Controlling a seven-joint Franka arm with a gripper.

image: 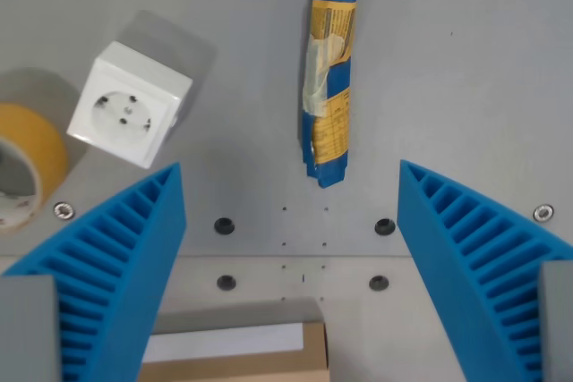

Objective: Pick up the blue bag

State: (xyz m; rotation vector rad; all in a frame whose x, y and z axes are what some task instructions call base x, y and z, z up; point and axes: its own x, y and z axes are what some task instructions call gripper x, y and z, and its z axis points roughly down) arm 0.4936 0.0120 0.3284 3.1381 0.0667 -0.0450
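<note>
Gripper (291, 190) with ribbed blue fingers (125, 257) spread wide, holding nothing. Slim blue bag with yellow label (328, 78) lying lengthwise on grey metal table (466, 69), just beyond the gap between the fingers, apart from both. White socket cube (130, 105) and roll of yellow tape (27, 163) at the wrist view's left, well clear of the bag. Brown cardboard box (237, 353) at bottom edge.

Grey tabletop (466, 60), evenly lit.
Bolt holes (225, 225) dot it between the fingers; soft shadows.
</note>
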